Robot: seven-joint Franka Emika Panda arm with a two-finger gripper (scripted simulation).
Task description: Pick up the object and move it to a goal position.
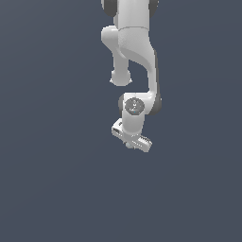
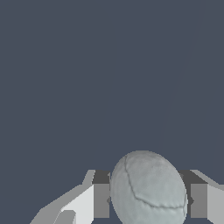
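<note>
1. A flat, dark blue-grey background (image 1: 52, 179) fills everything in both views, with no edge, wall or horizon to be seen.
2. In the exterior view the white arm (image 1: 134, 42) comes down from the top of the frame, just right of centre, and bends at a rounded elbow.
3. Below that sits the wrist (image 1: 135, 106), a round joint with a grey disc facing the camera.
4. The gripper (image 1: 132, 144) hangs at the bottom of the arm, its white bar tilted so that the end on the exterior view's right sits lower.
5. A tiny pale spot peeks out just under that bar: that is the ball (image 1: 129, 145), far smaller than the gripper and mostly hidden by it.
6. Over to the wrist view, and the ball (image 2: 148, 188) looms large, pale grey-green with thin dark crack-like lines across its surface.
7. A grey finger pad (image 2: 101, 200) stands against one side of it, and another pad presses in on the opposite side.
8. The jaws are closed onto the ball, which sits squarely between the two pads.
9. Around the ball there is only the plain background; no surface can be made out touching it.
</note>
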